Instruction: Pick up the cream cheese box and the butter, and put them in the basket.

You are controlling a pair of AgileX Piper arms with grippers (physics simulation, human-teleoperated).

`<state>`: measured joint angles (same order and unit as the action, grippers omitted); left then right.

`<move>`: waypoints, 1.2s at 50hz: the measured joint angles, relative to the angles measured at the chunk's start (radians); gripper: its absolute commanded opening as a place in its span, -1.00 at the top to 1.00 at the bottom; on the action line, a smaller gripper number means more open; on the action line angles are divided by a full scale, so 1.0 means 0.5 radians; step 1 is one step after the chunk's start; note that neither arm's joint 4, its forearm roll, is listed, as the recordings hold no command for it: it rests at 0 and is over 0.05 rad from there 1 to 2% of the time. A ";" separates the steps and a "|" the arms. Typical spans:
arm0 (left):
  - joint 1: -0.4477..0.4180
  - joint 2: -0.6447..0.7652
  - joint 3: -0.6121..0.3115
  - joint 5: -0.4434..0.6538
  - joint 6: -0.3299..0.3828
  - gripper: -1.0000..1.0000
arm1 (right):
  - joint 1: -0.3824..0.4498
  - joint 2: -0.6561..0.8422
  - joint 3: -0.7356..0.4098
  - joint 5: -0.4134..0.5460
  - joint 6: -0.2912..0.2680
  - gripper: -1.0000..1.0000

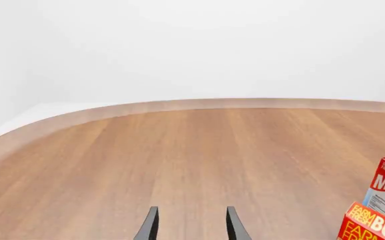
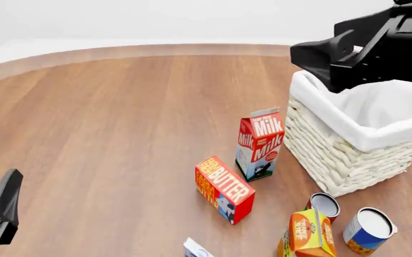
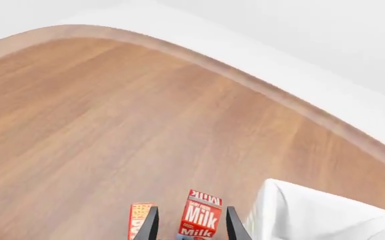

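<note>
Nearest the front camera, at the lower edge, the cream cheese box (image 2: 196, 248) shows only a white corner with a blue trace, cut off by the frame, so its pose cannot be read. Just beyond it the butter (image 2: 224, 188) lies flat on the table (image 2: 106, 118), blue end toward the camera, with the milk (image 2: 259, 143) standing upright just beside it and the basket (image 2: 342, 155) past that; a juice carton (image 2: 307, 233) and 2 cans (image 2: 345, 219) crowd the near side of the basket. Neither task item is in the basket, so the work looks unstarted. The left gripper (image 1: 191, 225) hangs low and well apart from everything, its 2 fingers spread with bare wood between them; the butter and milk sit off to one side of those fingers, only partly in frame. The right gripper (image 3: 191, 225) is high above the basket's near rim, likely parked clear of the clutter, fingers apart and empty, the milk seen far below between the tips and the butter just outside one finger. Only the tips of either gripper show in the wrist views, and the front view hides the right fingers behind the arm's dark body. The basket's floor is not visible.
</note>
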<state>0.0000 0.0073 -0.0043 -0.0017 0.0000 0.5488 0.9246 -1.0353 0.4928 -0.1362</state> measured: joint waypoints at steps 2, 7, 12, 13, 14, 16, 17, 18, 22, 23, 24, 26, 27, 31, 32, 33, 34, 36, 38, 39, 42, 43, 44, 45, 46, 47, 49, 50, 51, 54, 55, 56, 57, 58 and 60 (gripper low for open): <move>0.000 0.000 0.000 0.000 0.000 -1.00 | 0.023 0.038 -0.043 0.024 -0.038 -1.00; 0.000 0.000 0.000 0.000 0.000 -1.00 | 0.064 0.131 -0.156 0.094 -0.105 -1.00; 0.000 0.000 0.000 0.000 0.000 -1.00 | 0.101 0.207 -0.229 0.143 -0.136 -1.00; 0.000 0.000 0.000 0.000 0.000 -1.00 | 0.109 0.217 -0.234 0.148 -0.139 -1.00; 0.000 0.000 0.000 0.000 0.000 -1.00 | 0.117 0.227 -0.237 0.153 -0.140 -1.00; 0.000 0.000 0.000 0.000 0.000 -1.00 | 0.135 0.243 -0.236 0.159 -0.141 -1.00; 0.000 0.000 0.000 0.000 0.000 -1.00 | 0.146 0.250 -0.233 0.160 -0.141 -1.00; 0.000 0.000 0.000 0.000 0.000 -1.00 | 0.158 0.258 -0.229 0.161 -0.140 -1.00; 0.000 0.000 0.000 0.000 0.000 -1.00 | 0.198 0.287 -0.218 0.175 -0.127 -1.00; 0.000 0.000 0.000 0.000 0.000 -1.00 | 0.206 0.292 -0.211 0.177 -0.122 -1.00; 0.000 0.000 0.000 0.000 0.000 -1.00 | 0.214 0.295 -0.204 0.177 -0.118 -1.00; 0.000 0.000 0.000 0.000 0.000 -1.00 | 0.229 0.301 -0.193 0.179 -0.109 -1.00; 0.000 0.000 0.000 0.000 0.000 -1.00 | 0.236 0.304 -0.189 0.181 -0.104 -1.00; 0.000 0.000 0.000 0.000 0.000 -1.00 | 0.262 0.310 -0.170 0.187 -0.087 -1.00; 0.000 0.000 0.000 0.000 0.000 -1.00 | 0.268 0.312 -0.166 0.189 -0.083 -1.00; 0.000 0.000 0.000 0.000 0.000 -1.00 | 0.273 0.313 -0.159 0.187 -0.076 -1.00; 0.000 0.000 0.000 0.000 0.000 -1.00 | 0.279 0.316 -0.152 0.185 -0.068 -1.00; 0.000 0.000 0.000 0.000 0.000 -1.00 | 0.289 0.320 -0.134 0.178 -0.053 -1.00; 0.000 0.000 0.000 0.000 0.000 -1.00 | 0.295 0.324 -0.110 0.165 -0.042 -1.00; 0.000 0.000 0.000 0.000 0.000 -1.00 | 0.292 0.326 -0.095 0.158 -0.041 -1.00; 0.000 0.000 0.000 0.000 0.000 -1.00 | 0.281 0.332 -0.045 0.130 -0.032 -1.00; 0.000 0.000 0.000 0.000 0.000 -1.00 | 0.278 0.335 -0.030 0.122 -0.026 -1.00; 0.000 0.000 0.000 0.000 0.000 -1.00 | 0.274 0.338 -0.018 0.115 -0.021 -1.00; 0.000 0.000 0.000 0.000 0.000 -1.00 | 0.269 0.339 -0.004 0.107 -0.020 -1.00; 0.000 0.000 0.000 0.000 0.000 -1.00 | 0.265 0.340 0.008 0.099 -0.017 -1.00; 0.000 0.000 0.000 0.000 0.000 -1.00 | 0.262 0.342 0.019 0.092 -0.014 -1.00; 0.000 0.000 0.000 0.000 0.000 -1.00 | 0.257 0.347 0.039 0.078 -0.008 -1.00; 0.000 0.000 0.000 0.000 0.000 -1.00 | 0.255 0.350 0.048 0.071 -0.002 -1.00; 0.000 0.000 0.000 0.000 0.000 -1.00 | 0.254 0.352 0.056 0.064 0.002 -1.00; 0.000 0.000 0.000 0.000 0.000 -1.00 | 0.245 0.362 0.088 0.037 0.011 -1.00; 0.000 0.000 0.000 0.000 0.000 -1.00 | 0.241 0.366 0.099 0.027 0.013 -1.00; 0.000 0.000 0.000 0.000 0.000 -1.00 | 0.237 0.371 0.108 0.019 0.016 -1.00; 0.000 0.000 0.000 0.000 0.000 -1.00 | 0.233 0.376 0.117 0.011 0.017 -1.00; 0.000 0.000 0.000 0.000 0.000 -1.00 | 0.230 0.382 0.125 0.003 0.019 -1.00; 0.000 0.000 0.000 0.000 0.000 -1.00 | 0.229 0.397 0.136 -0.011 0.022 -1.00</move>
<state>0.0000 0.0073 -0.0043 -0.0017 0.0000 0.6630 1.1230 -0.9671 0.4873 -0.1251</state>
